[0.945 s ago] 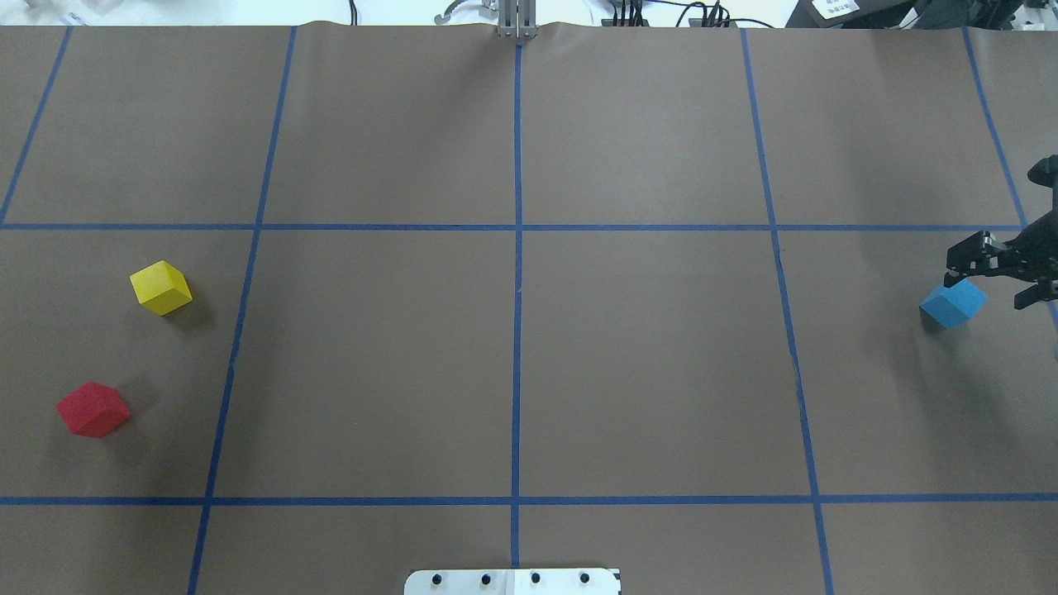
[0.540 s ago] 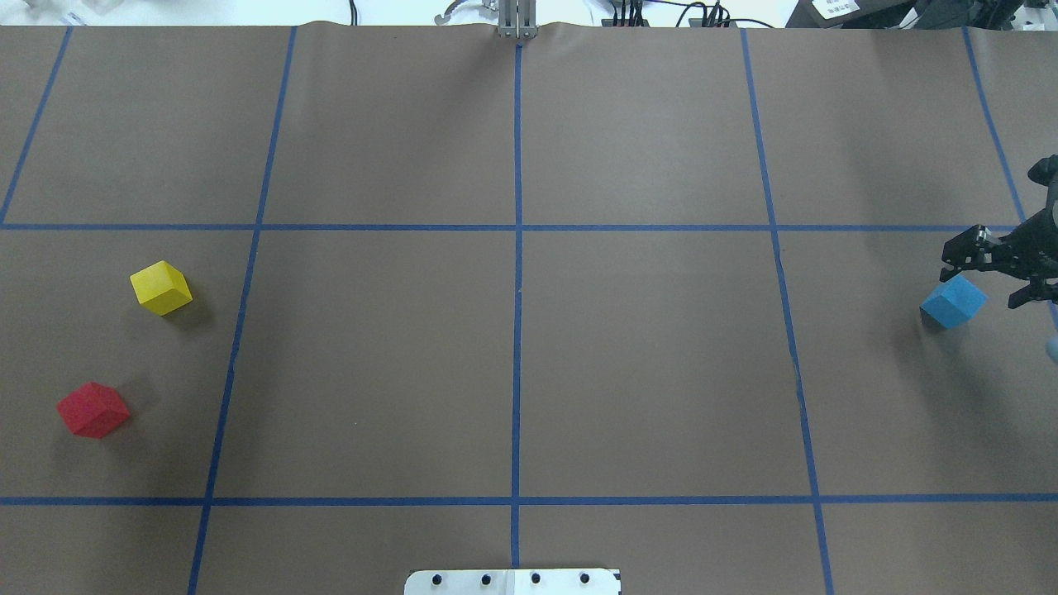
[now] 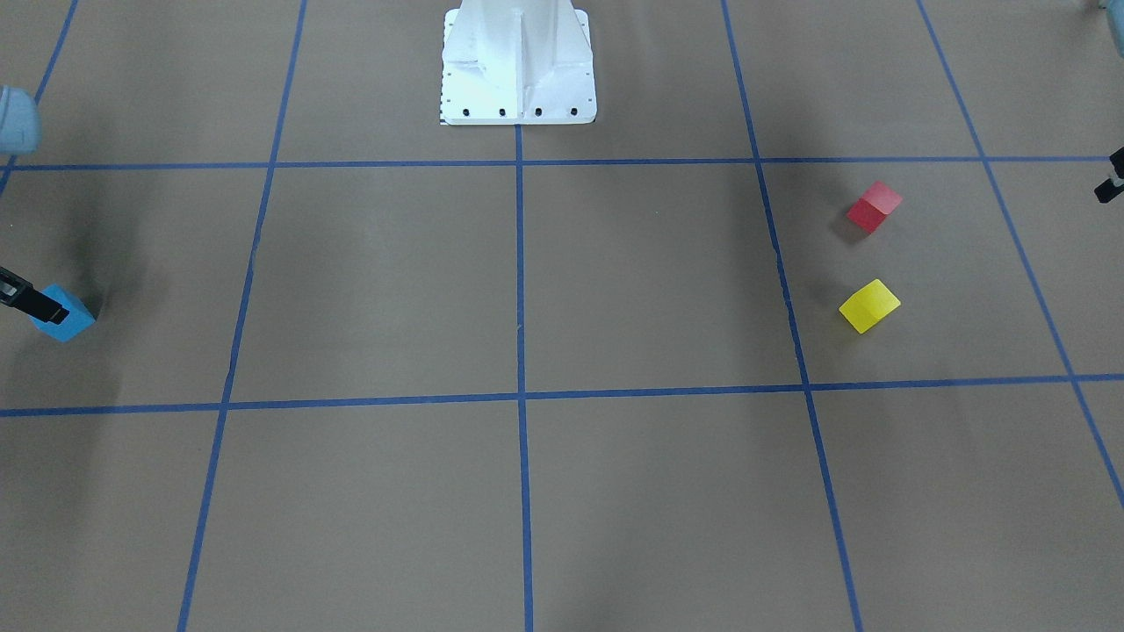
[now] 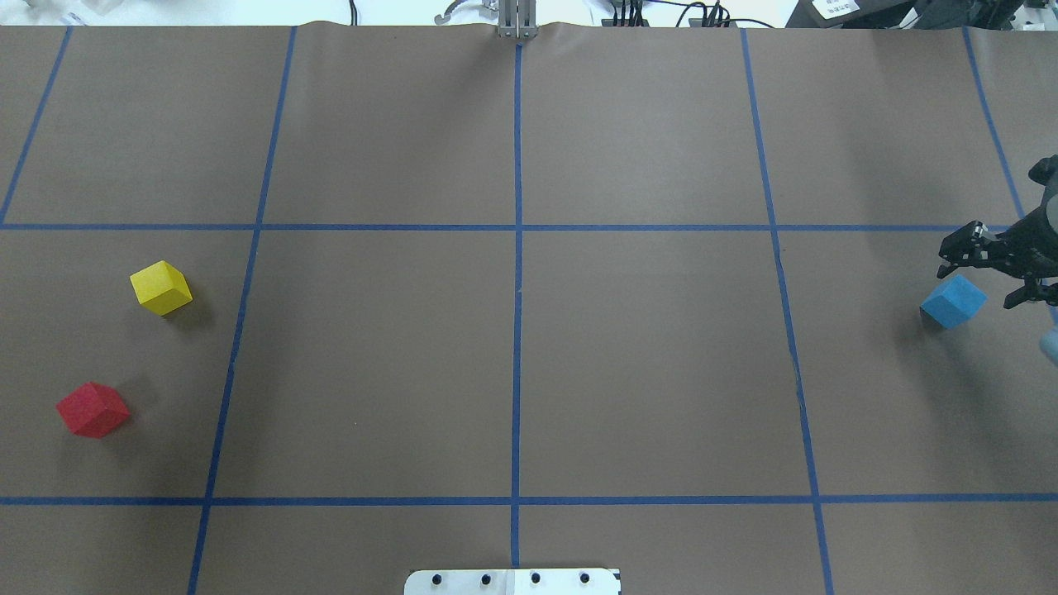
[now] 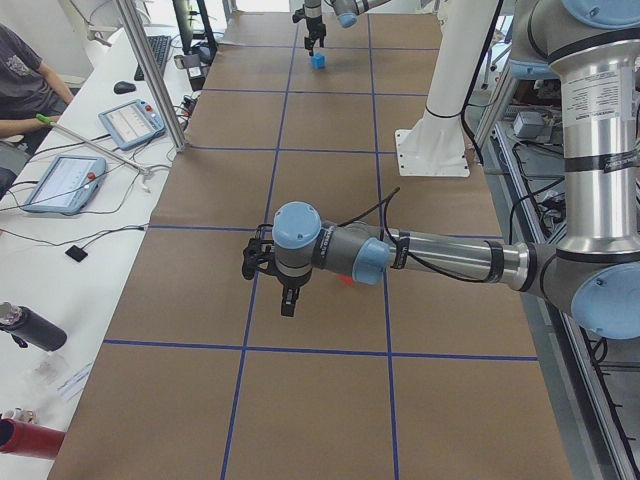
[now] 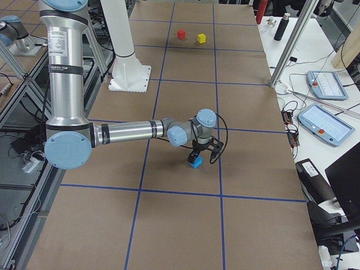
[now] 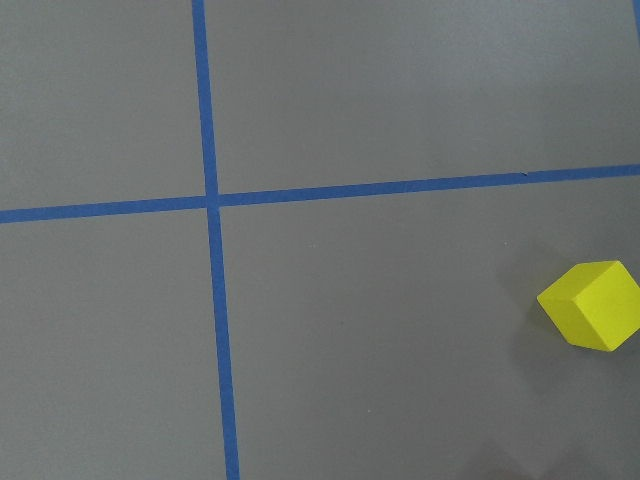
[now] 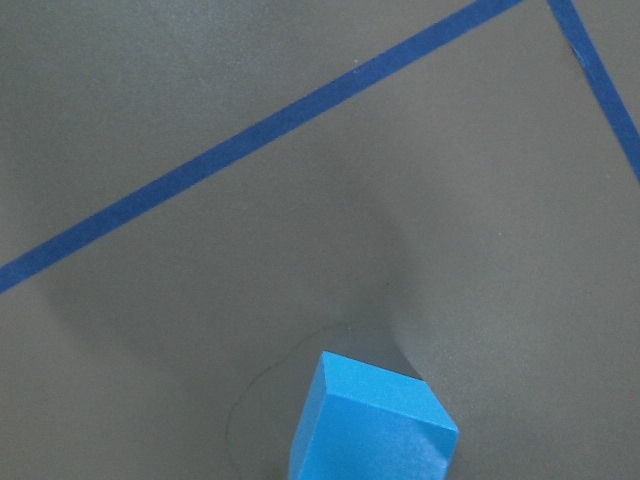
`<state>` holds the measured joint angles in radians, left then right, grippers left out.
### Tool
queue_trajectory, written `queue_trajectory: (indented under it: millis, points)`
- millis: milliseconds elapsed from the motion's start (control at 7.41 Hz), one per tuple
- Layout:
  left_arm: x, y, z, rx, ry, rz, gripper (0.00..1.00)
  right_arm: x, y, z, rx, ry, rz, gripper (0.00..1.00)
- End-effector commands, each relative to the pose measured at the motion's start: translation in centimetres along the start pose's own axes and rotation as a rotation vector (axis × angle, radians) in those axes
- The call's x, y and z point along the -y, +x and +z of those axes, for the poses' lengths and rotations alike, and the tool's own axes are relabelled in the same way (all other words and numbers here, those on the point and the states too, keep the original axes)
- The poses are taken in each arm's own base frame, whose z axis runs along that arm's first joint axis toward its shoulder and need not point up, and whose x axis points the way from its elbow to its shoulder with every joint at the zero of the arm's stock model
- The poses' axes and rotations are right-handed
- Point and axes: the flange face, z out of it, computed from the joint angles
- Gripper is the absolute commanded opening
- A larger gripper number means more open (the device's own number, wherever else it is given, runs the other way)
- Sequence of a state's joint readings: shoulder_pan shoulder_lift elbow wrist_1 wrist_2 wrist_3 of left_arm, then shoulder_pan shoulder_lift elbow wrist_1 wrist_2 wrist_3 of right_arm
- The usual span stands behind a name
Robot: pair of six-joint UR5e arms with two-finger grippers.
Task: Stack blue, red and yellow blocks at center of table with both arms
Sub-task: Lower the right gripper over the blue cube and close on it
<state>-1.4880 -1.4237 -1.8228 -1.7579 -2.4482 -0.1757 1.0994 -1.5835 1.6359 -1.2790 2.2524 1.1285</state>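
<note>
Right gripper (image 4: 982, 277) has crept up-frame above the blue block (image 4: 953, 302) at the surface's (image 4: 645, 372) mid-right edge — fingers (image 4: 963, 248) spread wide — so centre them astride it, then descend before closing.

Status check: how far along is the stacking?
Done: nothing; no block is at the centre. In hand: the right gripper hangs open at the blue block, not gripping it. Left to do: the red block and yellow block sit apart on the robot's left; all three need moving and stacking.
</note>
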Motion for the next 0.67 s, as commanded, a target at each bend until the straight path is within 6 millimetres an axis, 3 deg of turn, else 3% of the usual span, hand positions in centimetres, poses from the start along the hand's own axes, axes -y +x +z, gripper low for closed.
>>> queue_trajectory:
  millis: [0,540]
  points:
    - [-0.11,0.17,-0.15,0.0,0.002,0.003,1.0,0.11,-0.73,0.52,-0.004,-0.002,0.077,0.98]
    - [-0.03,0.32,-0.39,0.014,0.009,0.007,1.0,0.21,-0.79,1.49,-0.019,-0.012,0.085,0.98]
